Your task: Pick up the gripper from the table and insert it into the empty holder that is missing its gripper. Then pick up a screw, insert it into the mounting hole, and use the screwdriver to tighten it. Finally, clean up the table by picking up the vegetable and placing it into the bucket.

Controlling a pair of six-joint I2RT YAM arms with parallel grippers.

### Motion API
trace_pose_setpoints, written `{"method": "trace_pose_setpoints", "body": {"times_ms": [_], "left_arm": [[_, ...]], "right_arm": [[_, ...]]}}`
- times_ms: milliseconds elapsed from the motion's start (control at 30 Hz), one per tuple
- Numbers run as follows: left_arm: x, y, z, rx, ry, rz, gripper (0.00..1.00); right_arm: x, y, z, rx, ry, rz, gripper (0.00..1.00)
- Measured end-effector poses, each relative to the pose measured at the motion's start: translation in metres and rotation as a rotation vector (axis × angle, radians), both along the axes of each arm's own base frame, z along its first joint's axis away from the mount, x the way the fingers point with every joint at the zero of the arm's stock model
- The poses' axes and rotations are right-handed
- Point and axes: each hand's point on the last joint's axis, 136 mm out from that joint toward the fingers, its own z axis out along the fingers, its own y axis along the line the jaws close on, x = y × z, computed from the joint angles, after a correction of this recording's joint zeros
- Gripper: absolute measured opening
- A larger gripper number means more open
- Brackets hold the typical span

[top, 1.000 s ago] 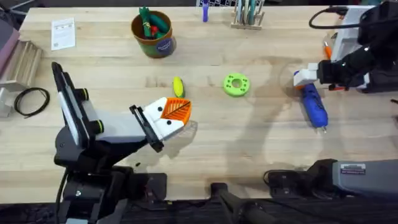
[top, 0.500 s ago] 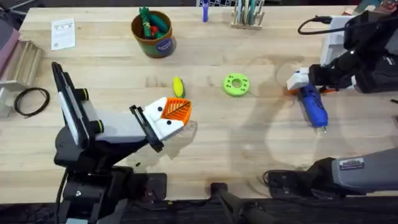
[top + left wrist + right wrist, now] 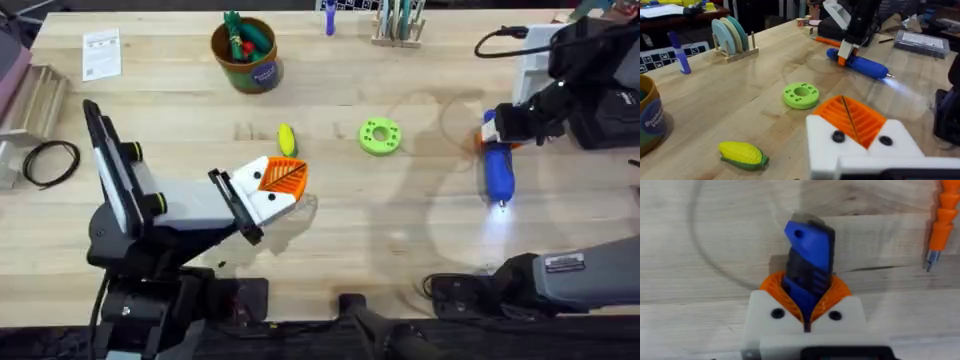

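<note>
My right gripper (image 3: pixel 497 135) is shut on the rear part of the blue screwdriver (image 3: pixel 498 172), at the right of the table. The right wrist view shows its orange pads (image 3: pixel 772 287) clamped on the blue body (image 3: pixel 809 245). The tip points toward the front edge, with a white glow on the wood by it. My left gripper (image 3: pixel 288 178) hovers left of centre, its orange fingers (image 3: pixel 855 115) together on the white holder (image 3: pixel 865 147), gripping nothing. The yellow vegetable (image 3: pixel 286 139) lies just beyond it. The bucket (image 3: pixel 247 55) stands at the back. The loose gripper is out of view.
A green holed disc (image 3: pixel 380 135) lies mid-table. A wooden rack of discs (image 3: pixel 398 25) and a blue marker (image 3: pixel 329 20) stand at the back edge. A thin orange stick tool (image 3: pixel 940 220) lies near the screwdriver. A paper card (image 3: pixel 101 52) and a black cable coil (image 3: pixel 50 160) lie at the left.
My right gripper has shifted with the screwdriver, swinging it from a slant to point straight at the front edge. A glow now shows at its tip. The left arm has not moved.
</note>
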Motion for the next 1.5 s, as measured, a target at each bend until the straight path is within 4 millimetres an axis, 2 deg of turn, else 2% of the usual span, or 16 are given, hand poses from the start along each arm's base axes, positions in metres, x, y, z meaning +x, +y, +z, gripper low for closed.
{"method": "trace_pose_setpoints", "body": {"times_ms": [133,267,400,667,867,900,933,967,1067,1233,1367,1500], "left_arm": [[0.0,0.0,0.0,0.0,0.0,0.0,0.006],[0.0,0.0,0.0,0.0,0.0,0.0,0.006],[0.0,0.0,0.0,0.0,0.0,0.0,0.006],[0.0,0.0,0.0,0.0,0.0,0.0,0.006],[0.0,0.0,0.0,0.0,0.0,0.0,0.005],[0.0,0.0,0.0,0.0,0.0,0.0,0.005],[0.0,0.0,0.0,0.0,0.0,0.0,0.005],[0.0,0.0,0.0,0.0,0.0,0.0,0.006],[0.0,0.0,0.0,0.0,0.0,0.0,0.005],[0.0,0.0,0.0,0.0,0.0,0.0,0.005],[0.0,0.0,0.0,0.0,0.001,0.0,0.005],[0.0,0.0,0.0,0.0,0.0,0.0,0.005]], "right_arm": [[0.0,0.01,0.0,-0.002,0.012,0.032,0.022],[-0.004,0.033,0.004,0.02,0.043,0.09,0.022],[0.0,0.055,0.025,0.03,0.025,0.153,0.022],[0.047,0.083,0.125,0.02,-0.295,0.147,0.022],[0.077,0.107,0.199,0.09,-0.533,0.102,0.022],[0.089,0.124,0.238,0.184,-0.68,0.107,0.022],[0.09,0.138,0.272,0.282,-0.791,0.116,0.022],[0.088,0.143,0.283,0.313,-0.822,0.119,0.022],[0.082,0.151,0.306,0.376,-0.886,0.125,0.022],[0.071,0.165,0.332,0.442,-0.974,0.147,0.022],[0.067,0.182,0.346,0.533,-1.096,0.199,0.022],[0.066,0.208,0.356,0.705,-1.24,0.288,0.022]]}}
